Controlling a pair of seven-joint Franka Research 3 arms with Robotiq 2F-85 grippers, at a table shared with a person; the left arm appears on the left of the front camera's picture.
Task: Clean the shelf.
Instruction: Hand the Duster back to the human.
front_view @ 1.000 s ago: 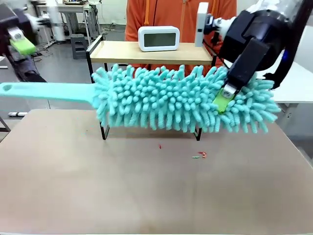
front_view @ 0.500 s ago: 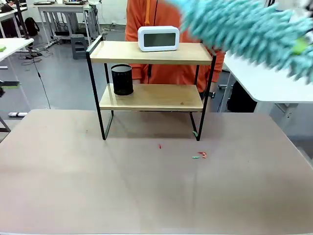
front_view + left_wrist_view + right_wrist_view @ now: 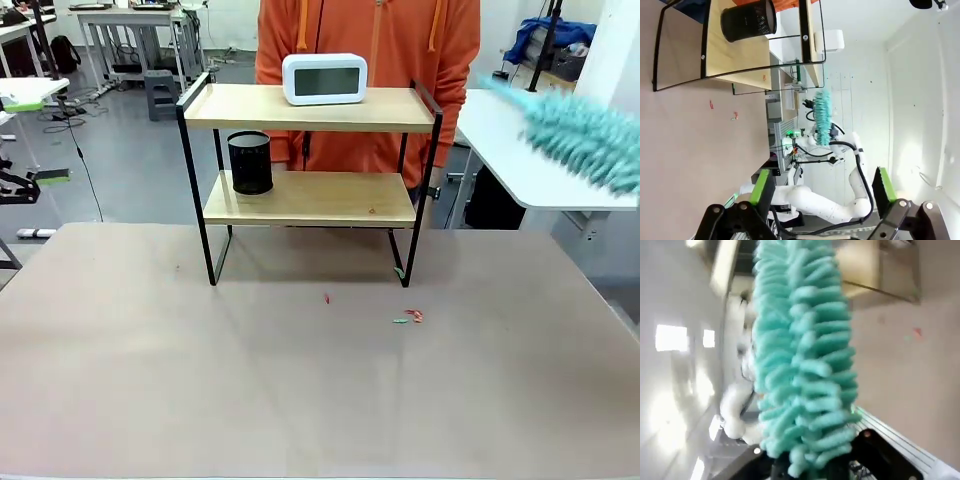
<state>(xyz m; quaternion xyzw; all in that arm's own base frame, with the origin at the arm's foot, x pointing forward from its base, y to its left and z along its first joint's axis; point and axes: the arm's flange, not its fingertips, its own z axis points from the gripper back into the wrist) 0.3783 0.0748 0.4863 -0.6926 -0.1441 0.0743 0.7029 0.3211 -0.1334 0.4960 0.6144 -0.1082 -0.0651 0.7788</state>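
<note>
Front view: the shelf (image 3: 310, 150) stands at the table's far side, before the person. Its light boards carry a white clock (image 3: 324, 78) above and a black mesh cup (image 3: 250, 162) below. A teal duster (image 3: 585, 135) hangs off to the right, so we judge the wiping step done; next, let go of it.

Left wrist view: the left gripper (image 3: 822, 186) is released, holding nothing.

Right wrist view: the right gripper is clenched on the duster.
</note>
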